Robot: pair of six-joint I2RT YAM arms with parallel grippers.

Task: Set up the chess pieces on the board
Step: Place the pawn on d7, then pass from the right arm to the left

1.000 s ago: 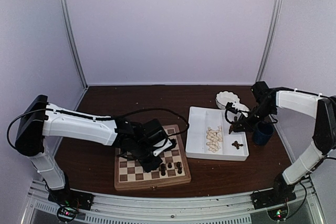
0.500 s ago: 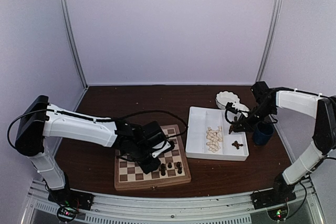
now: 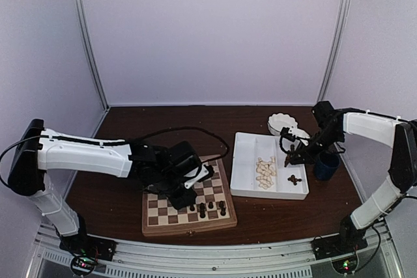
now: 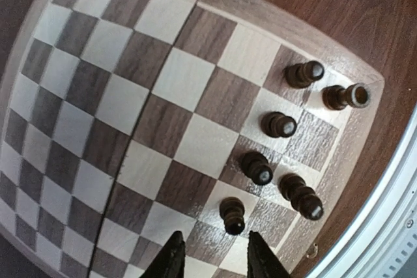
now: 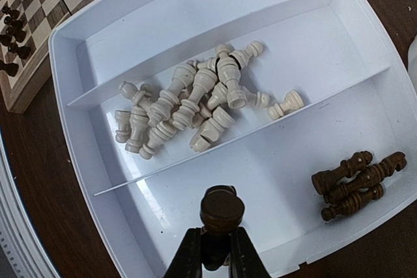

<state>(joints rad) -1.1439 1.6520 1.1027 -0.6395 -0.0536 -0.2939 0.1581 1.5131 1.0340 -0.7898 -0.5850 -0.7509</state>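
I see the board (image 3: pixel 189 227) lying flat on the worktop (image 3: pixel 130 128), close to its near edge and a little left of the middle. My left gripper (image 4: pixel 215 262) hangs over the middle of the board's near half. Its fingers (image 4: pixel 172 262) are apart and there is nothing between them. Six dark pieces (image 4: pixel 279 124) stand upright in the board's near right corner, grouped along the board's edge. The closest piece (image 4: pixel 232 215) stands just ahead of the gap between the tips, clear of both.

Right of the board, toward the worktop's right edge, sits a white tray (image 5: pixel 195 24) with three long compartments. The cream pieces (image 5: pixel 189 105) lie heaped in the middle compartment. A few loose dark pieces (image 5: pixel 355 183) lie on their sides, touching one another, in the compartment closest to the worktop's right edge, toward its near end.

My right gripper (image 5: pixel 216 255) is over that same compartment, apart from the loose ones. It is clamped on a held piece (image 5: pixel 221 209), dark brown, whose round top shows just above the fingertips. I cannot tell whether its base touches the tray floor.

A white bowl (image 3: pixel 281 122) sits just beyond the tray's far right corner. A dark blue cup (image 3: pixel 326 167) stands just beside the tray's right side, partly hidden by my right arm.
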